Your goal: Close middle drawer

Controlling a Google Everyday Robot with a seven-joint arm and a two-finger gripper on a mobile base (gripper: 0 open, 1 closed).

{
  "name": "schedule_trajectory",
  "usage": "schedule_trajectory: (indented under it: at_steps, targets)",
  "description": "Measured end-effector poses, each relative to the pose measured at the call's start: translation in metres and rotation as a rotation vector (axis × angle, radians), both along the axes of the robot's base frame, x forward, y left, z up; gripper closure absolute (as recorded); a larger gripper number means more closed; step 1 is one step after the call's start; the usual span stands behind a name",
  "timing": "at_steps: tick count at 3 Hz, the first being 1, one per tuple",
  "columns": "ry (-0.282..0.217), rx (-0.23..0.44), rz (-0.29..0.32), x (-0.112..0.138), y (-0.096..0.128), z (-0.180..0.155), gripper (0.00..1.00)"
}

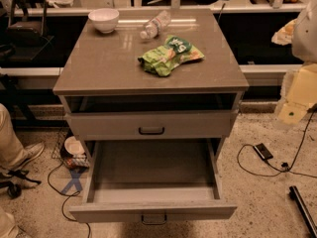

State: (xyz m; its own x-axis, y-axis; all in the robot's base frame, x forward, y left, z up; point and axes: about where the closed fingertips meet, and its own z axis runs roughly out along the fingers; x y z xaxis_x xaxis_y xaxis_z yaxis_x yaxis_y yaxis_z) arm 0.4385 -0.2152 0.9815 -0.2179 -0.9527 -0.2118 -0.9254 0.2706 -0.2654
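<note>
Middle drawer (pixel 151 182) is pulled well out at lower centre of frame, grey inside exposed, handle (pixel 154 218) at the bottom edge. Gripper (pixel 296 99) is seen at right edge, mid-height, well apart from the drawer; whether it is spread or closed cannot be told. Push is judged best applied flat on the front near the handle, centred and straight toward the cabinet, so skewing on the runners is avoided.

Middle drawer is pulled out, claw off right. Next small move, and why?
Probably swing the claw left and down to the middle drawer, near its handle. The claw hangs at the view's right edge, apart from the cabinet, and the drawer stands pulled far out, so contact must come before any push.
</note>
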Motion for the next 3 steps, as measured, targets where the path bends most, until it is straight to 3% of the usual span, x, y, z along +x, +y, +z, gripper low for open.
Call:
schedule_trajectory:
  at_steps: [1, 2, 3]
  targets:
    - [0.000, 0.000, 0.000, 0.000, 0.000, 0.000, 0.00]
    - [0.055, 0.103, -0.077, -0.005, 0.004, -0.029, 0.00]
    - [0.154, 0.298, -0.216, -0.017, 0.035, -0.082, 0.00]
